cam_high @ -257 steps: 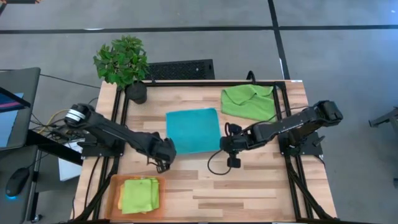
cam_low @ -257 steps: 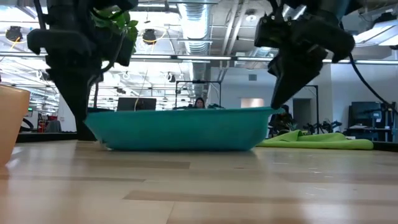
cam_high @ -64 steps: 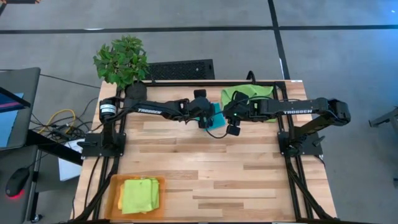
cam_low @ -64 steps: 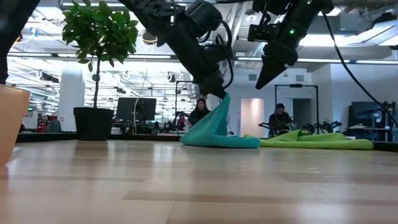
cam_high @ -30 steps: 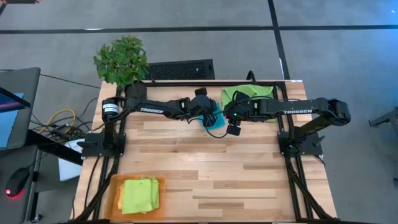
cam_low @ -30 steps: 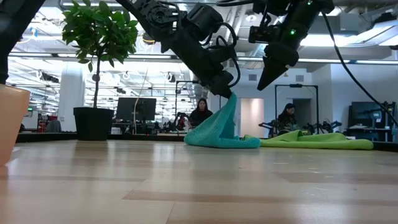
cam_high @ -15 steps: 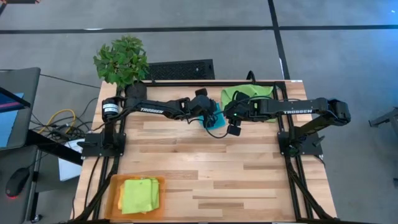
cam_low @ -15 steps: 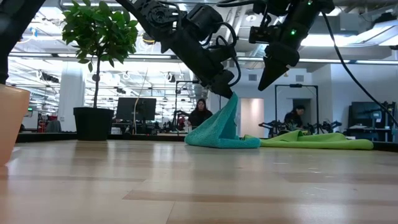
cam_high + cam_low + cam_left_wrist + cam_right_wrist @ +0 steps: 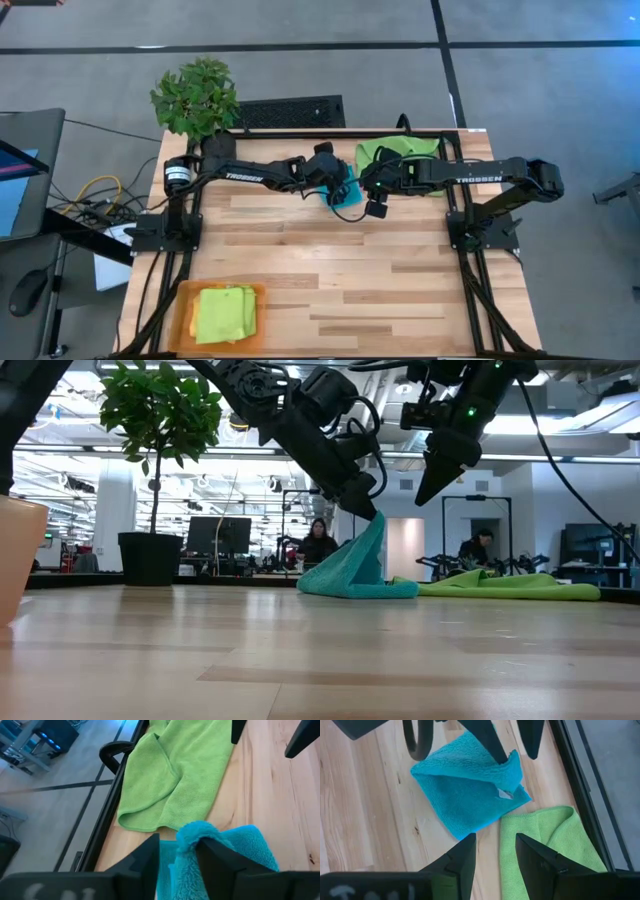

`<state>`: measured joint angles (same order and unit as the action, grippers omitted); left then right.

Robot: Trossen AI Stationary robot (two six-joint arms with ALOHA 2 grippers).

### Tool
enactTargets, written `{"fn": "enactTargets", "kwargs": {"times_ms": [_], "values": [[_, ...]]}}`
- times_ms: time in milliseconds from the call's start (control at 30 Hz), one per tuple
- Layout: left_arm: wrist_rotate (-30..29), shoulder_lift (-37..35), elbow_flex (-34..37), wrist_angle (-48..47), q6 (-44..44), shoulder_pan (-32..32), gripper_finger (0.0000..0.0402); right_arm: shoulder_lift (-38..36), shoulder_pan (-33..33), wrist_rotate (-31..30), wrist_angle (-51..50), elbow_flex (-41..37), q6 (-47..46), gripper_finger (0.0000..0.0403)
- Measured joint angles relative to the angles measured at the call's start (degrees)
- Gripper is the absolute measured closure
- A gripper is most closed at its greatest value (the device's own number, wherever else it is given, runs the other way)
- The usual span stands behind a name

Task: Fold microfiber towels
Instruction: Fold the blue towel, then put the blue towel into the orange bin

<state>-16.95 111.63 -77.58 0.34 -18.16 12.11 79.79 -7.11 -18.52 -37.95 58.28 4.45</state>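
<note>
Little has shifted in the past second: the teal towel point(image 9: 352, 570) still stands in a peak at the table's point(image 9: 330, 270) far edge, though eight seconds back it was held stretched out mid-table by an arm at either side. The left gripper point(image 9: 370, 507) sits at the top of that peak, its fingers point(image 9: 145, 862) set either side of the raised fold; whether they still pinch it or have just let go cannot be told. The right gripper point(image 9: 432, 478) hangs clear above, jaws apart and empty.

The cloth looks light, limp and plush: it should drape and slump once freed, so corners or a folded edge are likely the best places to take it.

The right wrist view alone shows the teal towel already doubled into a small square with a white tag point(image 9: 505, 794), touching the crumpled green towel point(image 9: 545, 850). The high view hides this under the arms, but it alone shows another green towel point(image 9: 224, 314) lying on the orange tray point(image 9: 184, 300) at the near left corner.
</note>
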Motion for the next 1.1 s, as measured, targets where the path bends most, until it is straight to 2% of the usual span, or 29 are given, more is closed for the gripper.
{"fn": "enactTargets", "kwargs": {"times_ms": [133,267,433,500,600,867,967,1100], "values": [[0.0,0.0,0.0,0.0,0.4,-0.1,0.0255,0.0,0.0,0.0,0.0,0.0,0.0,0.0242],[-1.2,-0.1,-0.6,-1.4,-0.6,-0.8,0.0240,0.0,0.0,0.0,0.0,0.0,0.0,0.0242],[-5.3,-2.2,-3.0,-8.4,-0.7,-1.7,0.0238,0.0,0.0,0.0,-0.3,0.0,0.0,0.0242],[-5.3,-3.1,-3.7,-10.4,-0.6,-1.8,0.0238,0.0,0.0,0.0,-0.6,0.0,0.0,0.0242],[-4.1,-3.9,-3.7,-11.0,-0.7,-1.9,0.0238,0.0,0.0,0.0,-0.7,0.0,0.0,0.0242],[-5.9,-3.7,-3.7,-12.5,-0.2,-0.6,0.0238,0.0,0.0,0.0,-0.6,0.0,-0.1,0.0242],[-5.1,-3.7,-3.7,-16.1,1.3,-0.1,0.0238,0.0,0.0,0.0,-0.7,0.0,-0.2,0.0242],[0.5,-3.7,-3.7,-26.3,3.2,0.8,0.0238,0.0,0.0,0.0,-1.3,0.0,-0.4,0.0242]]}}
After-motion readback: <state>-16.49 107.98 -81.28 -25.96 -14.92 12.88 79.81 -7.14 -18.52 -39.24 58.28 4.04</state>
